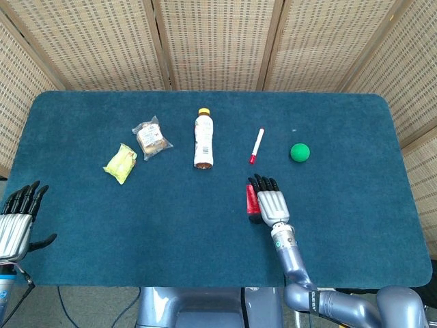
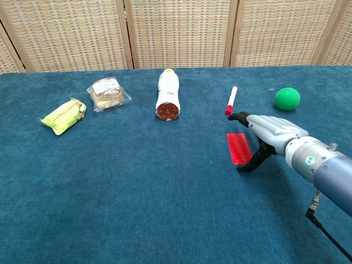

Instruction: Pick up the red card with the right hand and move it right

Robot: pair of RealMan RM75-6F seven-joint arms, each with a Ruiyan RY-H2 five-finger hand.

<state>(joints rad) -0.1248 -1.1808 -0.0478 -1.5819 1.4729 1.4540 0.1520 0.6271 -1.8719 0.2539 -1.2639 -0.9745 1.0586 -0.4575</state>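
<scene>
Red flat card (image 2: 238, 148) lies on the blue felt worktop (image 2: 137, 187), not yet lifted. My right hand (image 2: 268, 136) hovers at its right edge, fingers (image 2: 248, 163) spread, gripping nothing. Next I judge I must pinch that edge, then lift.

Matt, napped dark-blue cloth tabletop (image 2: 137, 187), glossy flat red card (image 2: 238, 148), smooth silver-metal right hand (image 2: 269, 135), woven-cane wooden-framed screen (image 1: 218, 41)
</scene>
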